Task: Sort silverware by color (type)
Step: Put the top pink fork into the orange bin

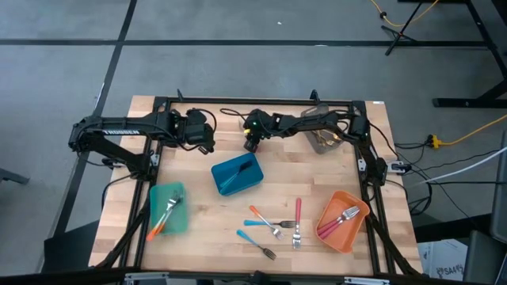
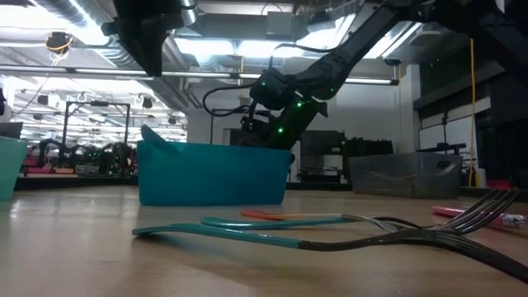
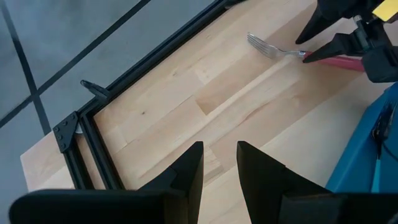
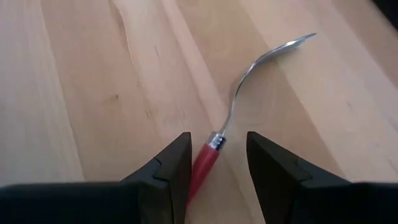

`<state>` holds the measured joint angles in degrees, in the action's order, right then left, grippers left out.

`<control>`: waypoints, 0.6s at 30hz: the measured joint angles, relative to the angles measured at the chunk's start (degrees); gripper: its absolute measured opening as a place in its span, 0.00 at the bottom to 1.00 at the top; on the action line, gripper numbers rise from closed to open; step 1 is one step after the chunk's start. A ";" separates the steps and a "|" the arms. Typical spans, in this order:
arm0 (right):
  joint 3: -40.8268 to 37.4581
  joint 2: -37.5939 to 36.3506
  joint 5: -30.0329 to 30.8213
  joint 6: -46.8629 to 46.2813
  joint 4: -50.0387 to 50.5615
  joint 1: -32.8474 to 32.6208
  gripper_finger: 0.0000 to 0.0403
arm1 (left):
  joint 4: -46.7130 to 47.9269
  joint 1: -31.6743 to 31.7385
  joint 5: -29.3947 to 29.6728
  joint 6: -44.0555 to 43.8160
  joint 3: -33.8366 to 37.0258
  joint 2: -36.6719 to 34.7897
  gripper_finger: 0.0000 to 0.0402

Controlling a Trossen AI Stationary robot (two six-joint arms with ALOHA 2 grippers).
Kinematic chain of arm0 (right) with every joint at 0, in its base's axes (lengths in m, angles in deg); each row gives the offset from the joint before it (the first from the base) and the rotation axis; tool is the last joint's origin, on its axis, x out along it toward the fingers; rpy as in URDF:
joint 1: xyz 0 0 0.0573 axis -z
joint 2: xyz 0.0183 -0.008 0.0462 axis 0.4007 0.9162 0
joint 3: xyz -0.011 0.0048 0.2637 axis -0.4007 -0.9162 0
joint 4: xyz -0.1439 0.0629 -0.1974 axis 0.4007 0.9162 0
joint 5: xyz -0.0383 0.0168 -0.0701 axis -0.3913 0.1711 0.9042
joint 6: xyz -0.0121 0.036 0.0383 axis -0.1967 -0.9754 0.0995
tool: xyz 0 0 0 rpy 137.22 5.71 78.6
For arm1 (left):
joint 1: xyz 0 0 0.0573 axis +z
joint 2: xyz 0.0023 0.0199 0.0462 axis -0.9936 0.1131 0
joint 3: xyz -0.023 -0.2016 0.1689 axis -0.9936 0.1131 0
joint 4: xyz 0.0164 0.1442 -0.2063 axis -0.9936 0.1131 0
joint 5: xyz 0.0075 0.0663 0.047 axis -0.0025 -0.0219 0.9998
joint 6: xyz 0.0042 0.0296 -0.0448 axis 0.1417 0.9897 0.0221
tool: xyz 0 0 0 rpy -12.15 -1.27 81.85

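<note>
The right gripper (image 4: 217,163) is up at the far edge of the counter (image 1: 198,237), just behind the blue bin (image 1: 237,175), fingers open around the red handle of a fork (image 4: 239,99) whose metal head sticks out ahead over the wood. The left gripper (image 3: 219,167) hangs nearby on the far left side, fingers a bit apart, holding nothing. Rest of the silverware: a few pieces loose on the near counter (image 1: 273,227), two in the teal bin (image 1: 168,207), a couple in the orange bin (image 1: 342,220). A grey bin (image 1: 323,141) sits at the far right.
</note>
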<state>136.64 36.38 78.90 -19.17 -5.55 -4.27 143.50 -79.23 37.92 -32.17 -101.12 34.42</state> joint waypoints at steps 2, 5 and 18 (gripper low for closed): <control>0.00 0.00 -0.21 0.00 0.11 0.02 0.36 | -0.01 0.00 0.02 0.00 0.00 0.00 0.23; 0.00 0.00 -0.24 0.00 0.01 0.02 0.36 | -0.12 0.00 0.02 0.00 0.00 0.00 0.23; 0.00 0.05 1.29 1.30 0.13 0.07 0.27 | -1.34 0.00 0.04 -0.02 0.00 0.00 0.23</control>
<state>136.64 36.43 80.19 -17.87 -5.42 -4.20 142.16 -79.23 37.97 -32.20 -101.12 34.42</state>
